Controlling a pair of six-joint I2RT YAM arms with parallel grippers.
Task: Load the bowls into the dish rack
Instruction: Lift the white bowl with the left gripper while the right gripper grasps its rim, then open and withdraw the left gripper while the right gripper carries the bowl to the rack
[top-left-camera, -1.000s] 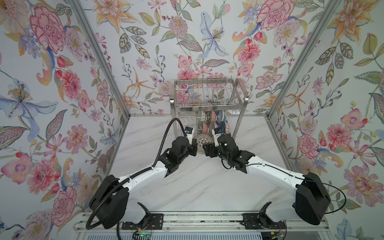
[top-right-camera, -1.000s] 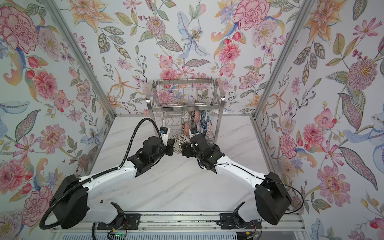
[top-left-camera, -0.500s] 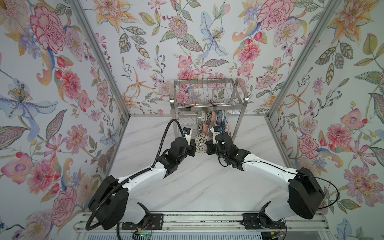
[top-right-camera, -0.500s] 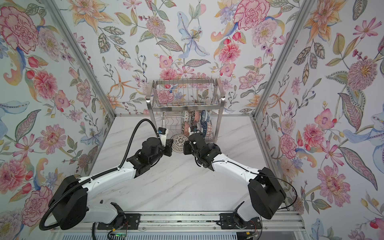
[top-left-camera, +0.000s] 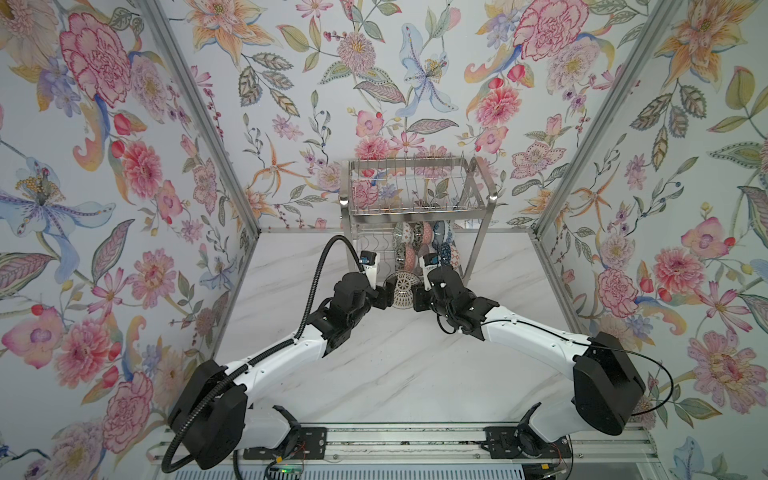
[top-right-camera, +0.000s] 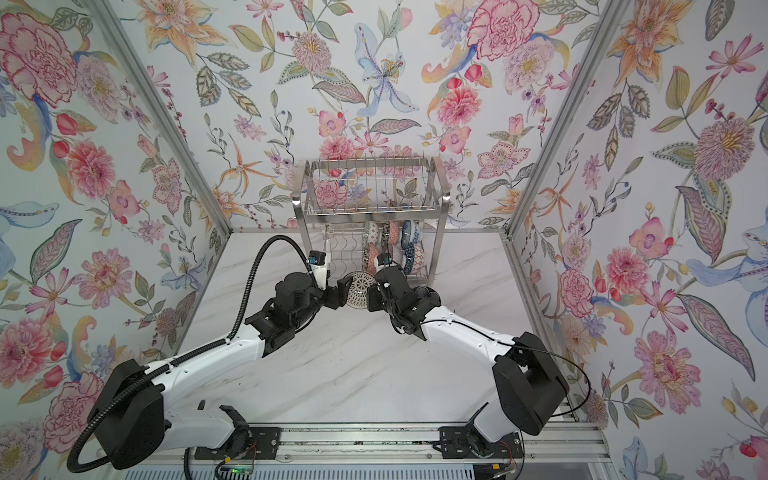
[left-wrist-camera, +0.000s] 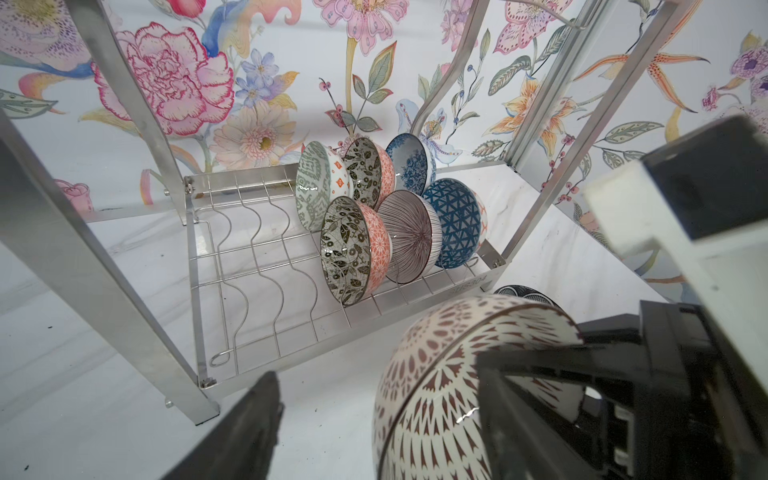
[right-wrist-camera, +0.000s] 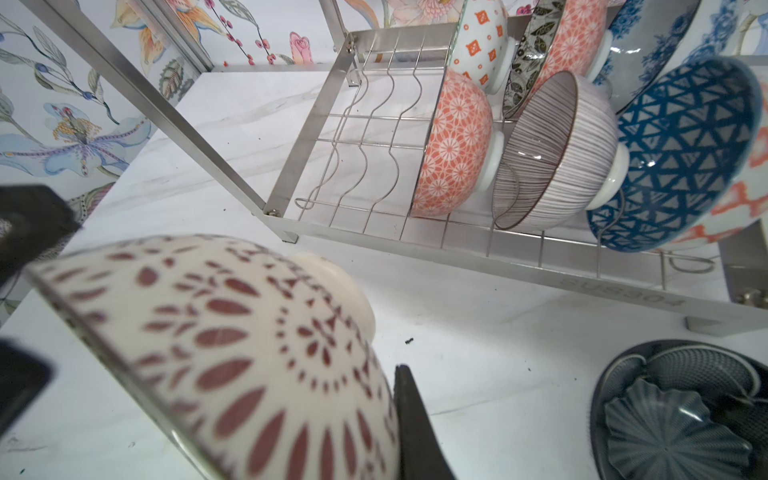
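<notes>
Now the grip has changed sides. A second ago the left claw (top-left-camera: 388, 292) pinched the brown-patterned bowl (top-left-camera: 402, 289). Its fingers (left-wrist-camera: 249, 432) now stand wide apart, one clear of the bowl and the other in front of it in the left wrist view. The bowl sits between the two claws, tipped on its side over the worktop (top-left-camera: 374, 365). The right claw (top-left-camera: 417, 298), open before, is now clamped on the bowl's wall.

Count: two claws, one dish rack (left-wrist-camera: 95, 270), eight bowls. Just beyond the claws, six racked bowls (left-wrist-camera: 415, 237) stand on edge on the rack's lower shelf, in two rows of three. On the right claw's outer side, one dark bowl (right-wrist-camera: 681, 415) lies on the worktop. The frame edge cuts it off in the right wrist view, and the held bowl mostly hides it in the left wrist view. It is hard to make out in both top views.
</notes>
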